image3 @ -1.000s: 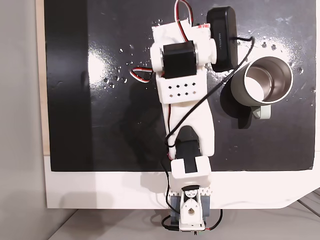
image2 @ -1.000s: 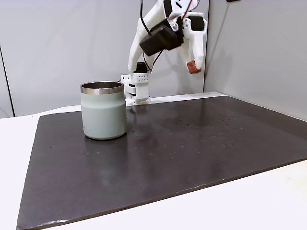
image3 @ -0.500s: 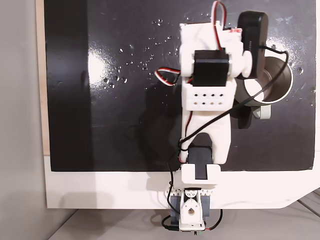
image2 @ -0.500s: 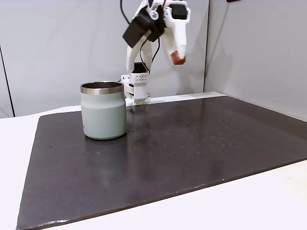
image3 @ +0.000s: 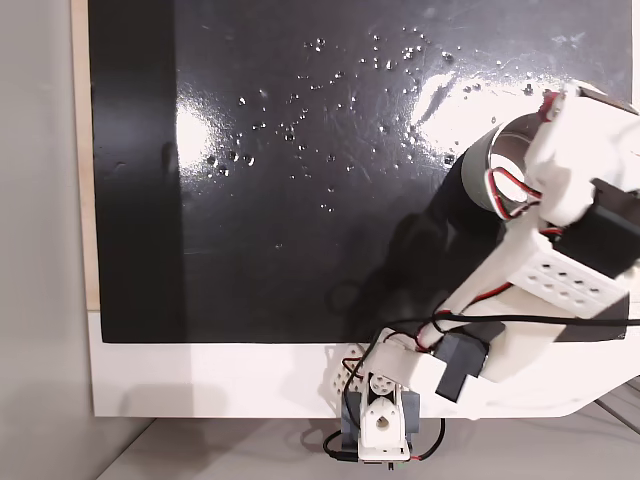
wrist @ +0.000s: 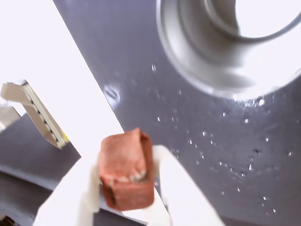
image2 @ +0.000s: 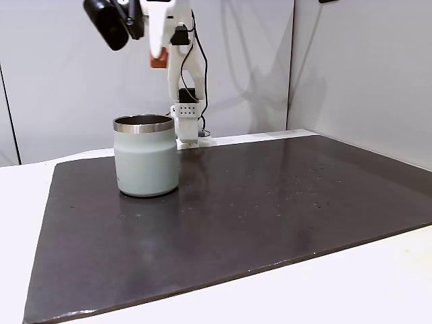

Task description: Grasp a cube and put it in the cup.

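Closest in the wrist view, the tool (wrist: 127,197) is clenched on the cube (wrist: 126,169), its two white fingers (wrist: 178,188) pressed against opposite faces, the brown block sitting between the tips. Beyond the tips lies the dark mat (wrist: 141,70), and further off, toward the upper right of that view, the open steel mouth of the cup (wrist: 207,61). In a fixed view from the side, the tool (image2: 158,59) hangs high above the desk (image2: 20,202) with the cube (image2: 158,61) at its tip, and the cup (image2: 146,156) stands on the mat (image2: 270,196) below it. The cube seems roughly over the rim; judging by the wrist view, the opening is still ahead of the tips, so the carry probably needs to finish before any drop.
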You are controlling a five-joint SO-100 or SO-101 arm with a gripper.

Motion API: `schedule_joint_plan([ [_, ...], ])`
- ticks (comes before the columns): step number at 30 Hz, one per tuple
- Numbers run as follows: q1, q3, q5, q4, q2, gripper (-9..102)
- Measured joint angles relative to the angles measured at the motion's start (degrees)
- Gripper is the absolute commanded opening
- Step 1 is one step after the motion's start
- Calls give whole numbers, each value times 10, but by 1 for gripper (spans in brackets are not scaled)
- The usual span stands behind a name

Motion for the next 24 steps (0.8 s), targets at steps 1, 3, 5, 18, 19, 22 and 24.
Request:
schedule_joint_plan([
  [1, 13, 4, -8, 0, 2, 2],
  [3, 40, 17, -21, 0, 4, 2],
  [5, 63, 34, -35, 0, 4, 2],
  [18, 91, 132, -119, 0, 4, 2],
  [19, 89, 134, -120, 0, 4, 2],
  [22, 87, 134, -124, 0, 3, 2],
  [24, 84, 134, -125, 0, -4, 2],
])
